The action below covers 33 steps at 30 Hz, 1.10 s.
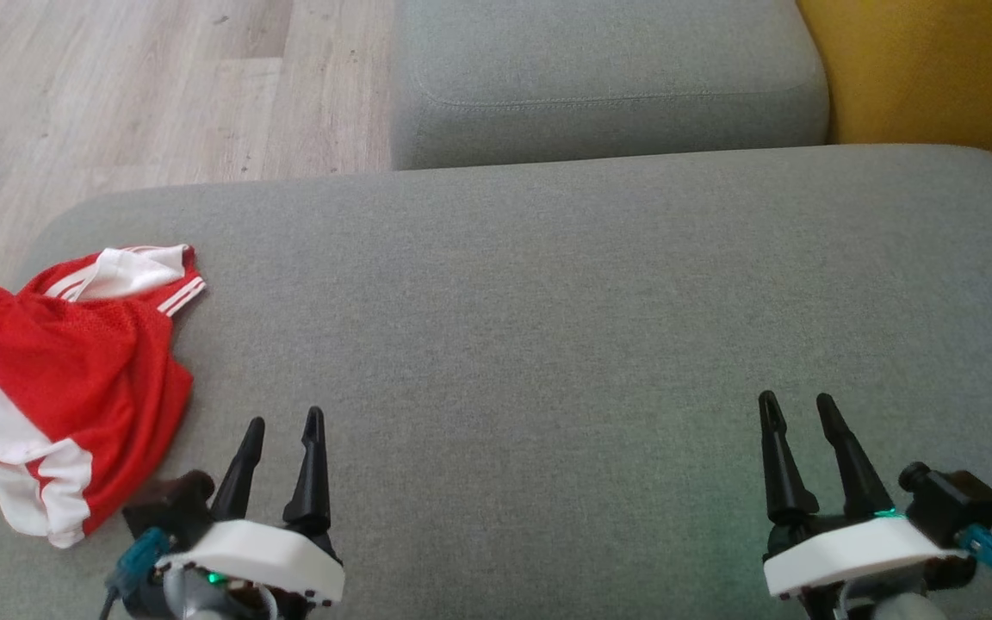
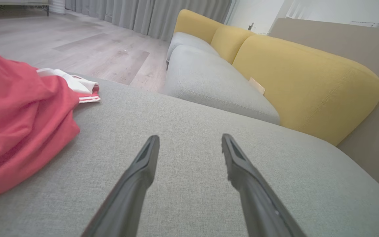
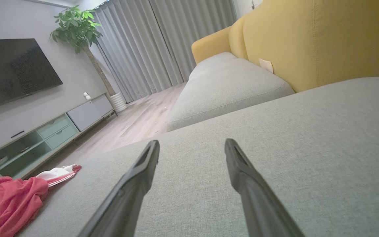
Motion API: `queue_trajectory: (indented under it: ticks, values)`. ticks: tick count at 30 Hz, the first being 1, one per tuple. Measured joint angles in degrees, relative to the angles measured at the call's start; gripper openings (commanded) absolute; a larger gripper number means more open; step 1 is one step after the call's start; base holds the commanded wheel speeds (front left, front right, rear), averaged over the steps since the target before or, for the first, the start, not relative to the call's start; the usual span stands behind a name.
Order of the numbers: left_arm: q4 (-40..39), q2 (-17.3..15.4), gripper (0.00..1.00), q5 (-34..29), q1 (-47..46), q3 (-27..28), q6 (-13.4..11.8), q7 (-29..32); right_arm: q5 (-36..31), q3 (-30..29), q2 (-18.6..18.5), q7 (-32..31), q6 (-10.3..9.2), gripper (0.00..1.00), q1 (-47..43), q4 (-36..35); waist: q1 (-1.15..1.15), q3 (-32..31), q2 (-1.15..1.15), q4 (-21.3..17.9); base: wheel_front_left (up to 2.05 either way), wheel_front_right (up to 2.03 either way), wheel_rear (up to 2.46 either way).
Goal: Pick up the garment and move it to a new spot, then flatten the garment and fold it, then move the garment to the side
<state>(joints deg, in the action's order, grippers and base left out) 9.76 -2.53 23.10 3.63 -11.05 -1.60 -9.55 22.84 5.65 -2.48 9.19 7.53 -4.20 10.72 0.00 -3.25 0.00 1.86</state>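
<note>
A crumpled red garment with white stripes lies at the left edge of the grey cushion. Just right of it, at the near edge, my left gripper stands open, holding nothing. My right gripper is open too, far off at the near right. From the left wrist, the garment bulks at the left, beside the open fingers. The right wrist sees the garment at the lower left, well away from its fingers.
A second grey seat cushion adjoins the far side, with a yellow backrest to the right. Wooden floor lies beyond the cushion's left and far edges. A TV, a low cabinet and a plant stand across the room.
</note>
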Motion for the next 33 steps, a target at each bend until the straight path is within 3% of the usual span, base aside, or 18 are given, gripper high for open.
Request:
queue_trajectory:
  ticks: [22, 33]
  values:
    - [-2.22, -0.34, 1.00, -16.35, 0.80, -2.74, -2.50, -3.67, -15.12, 0.18, 0.00, 3.78, 0.01, 1.00, -1.32, -2.42, 0.00, -1.45, 0.00, 0.19, 0.00, 0.00, 0.00]
    - [-2.29, -0.44, 1.00, -21.45, 0.81, -2.99, -3.54, -4.74, -18.13, -0.78, 0.00, 5.17, 0.01, 1.00, -1.33, -3.14, 0.00, -1.38, 0.00, 0.43, 0.00, 0.00, 0.00]
